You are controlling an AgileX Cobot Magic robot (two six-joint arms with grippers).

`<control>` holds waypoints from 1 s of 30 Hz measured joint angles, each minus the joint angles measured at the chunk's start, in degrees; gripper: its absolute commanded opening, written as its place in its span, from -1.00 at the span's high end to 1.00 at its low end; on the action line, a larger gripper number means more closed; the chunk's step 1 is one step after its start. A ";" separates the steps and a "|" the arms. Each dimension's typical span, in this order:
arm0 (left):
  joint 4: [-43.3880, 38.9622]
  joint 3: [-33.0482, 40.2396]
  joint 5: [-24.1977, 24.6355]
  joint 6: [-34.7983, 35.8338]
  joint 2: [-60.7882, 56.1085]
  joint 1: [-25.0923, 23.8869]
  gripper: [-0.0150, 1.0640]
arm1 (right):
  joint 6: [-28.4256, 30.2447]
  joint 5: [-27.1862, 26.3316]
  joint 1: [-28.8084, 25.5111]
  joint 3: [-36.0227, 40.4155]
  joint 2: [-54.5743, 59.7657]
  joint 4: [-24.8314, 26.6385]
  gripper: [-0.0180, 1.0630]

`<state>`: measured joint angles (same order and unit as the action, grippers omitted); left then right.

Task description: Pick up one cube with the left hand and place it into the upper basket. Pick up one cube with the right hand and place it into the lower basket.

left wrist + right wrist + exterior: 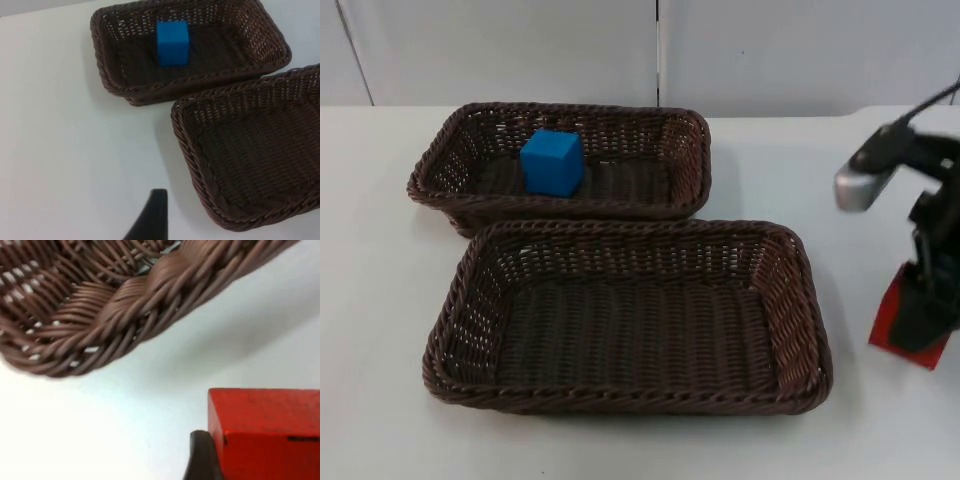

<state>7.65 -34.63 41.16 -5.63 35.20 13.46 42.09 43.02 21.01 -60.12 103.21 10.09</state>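
Right gripper [923, 325], at the lower basket's [620, 392] 3 o'clock, clasps the red cube [892, 318] (blue cube [552, 162] already delivered); left gripper's [150, 225] state: cannot tell.

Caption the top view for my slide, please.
Blue cube in upper basket; right claw at red cube beside lower basket.

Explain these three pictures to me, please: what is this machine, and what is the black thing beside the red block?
It is a two-armed robot at a white table. One picture looks down from a fixed camera; the others come from cameras on each wrist. Two wicker baskets sit there: the upper basket holds a blue cube, the lower basket holds nothing. The black thing is the right gripper, down at a red cube beside the lower basket. The left gripper waits over bare table.
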 measured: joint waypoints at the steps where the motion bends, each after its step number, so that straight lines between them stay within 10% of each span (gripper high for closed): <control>1: 0.00 0.00 0.00 0.00 0.00 0.00 -0.65 | -0.44 0.33 0.00 0.00 -1.56 -0.41 0.97; 30: 0.44 0.00 0.00 0.00 0.00 0.00 -0.65 | -9.08 2.01 0.00 0.00 -16.70 -0.66 0.97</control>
<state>8.09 -34.63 41.16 -5.63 35.20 13.46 33.02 45.03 21.01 -60.12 86.52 9.43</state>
